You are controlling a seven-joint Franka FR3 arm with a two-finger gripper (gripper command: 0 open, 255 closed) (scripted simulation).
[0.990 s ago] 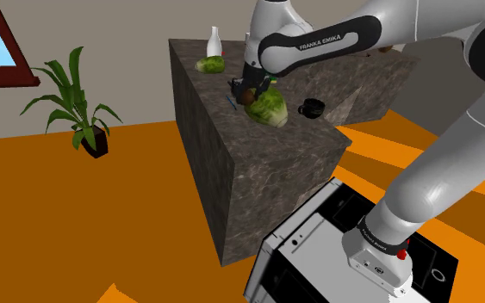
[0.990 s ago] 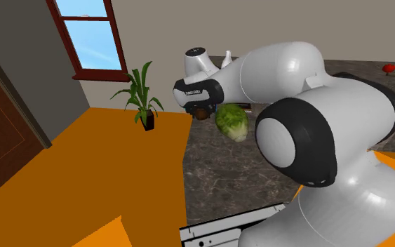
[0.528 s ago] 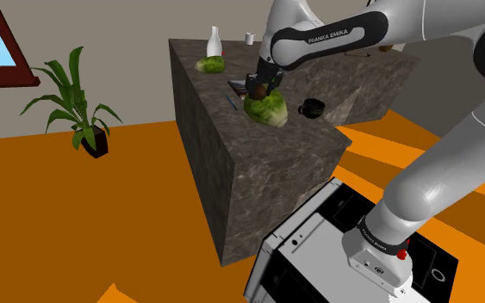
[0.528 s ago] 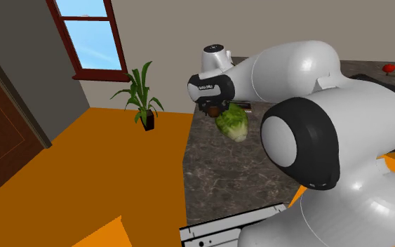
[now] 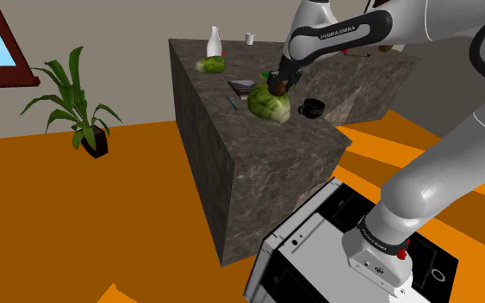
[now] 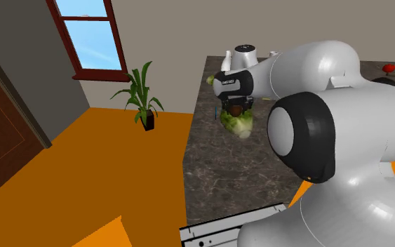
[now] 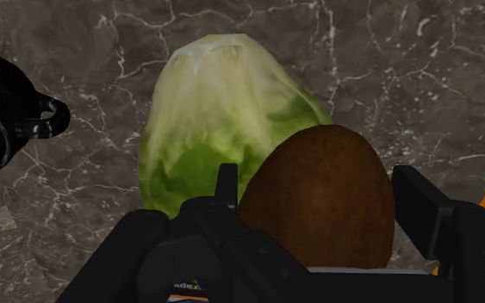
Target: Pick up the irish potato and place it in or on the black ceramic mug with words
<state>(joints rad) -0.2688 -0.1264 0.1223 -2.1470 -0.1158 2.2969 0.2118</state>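
Note:
My black gripper (image 7: 314,202) is shut on a brown potato (image 7: 325,198), held in the air above the dark marble counter (image 5: 258,155). In the shoulder view the gripper (image 5: 277,83) and potato (image 5: 276,86) hang just over a green lettuce head (image 5: 267,103). The black mug (image 5: 311,108) stands on the counter a short way to the shoulder view's right of the lettuce. In the wrist view the mug (image 7: 3,116) lies beside the lettuce (image 7: 219,120), off to one side of the fingers. The second exterior view shows the potato (image 6: 237,110) under the hand.
A white bottle (image 5: 214,40) and a second lettuce (image 5: 210,64) stand at the counter's far end, with a small white cup (image 5: 250,38) behind. A flat book (image 5: 242,85) and a pen (image 5: 231,102) lie near the lettuce. A potted plant (image 5: 75,103) stands on the orange floor.
The gripper has carried the potato toward the shoulder view's right, from beside the book to above the big lettuce, nearer the mug. The grip has stayed shut on the potato.

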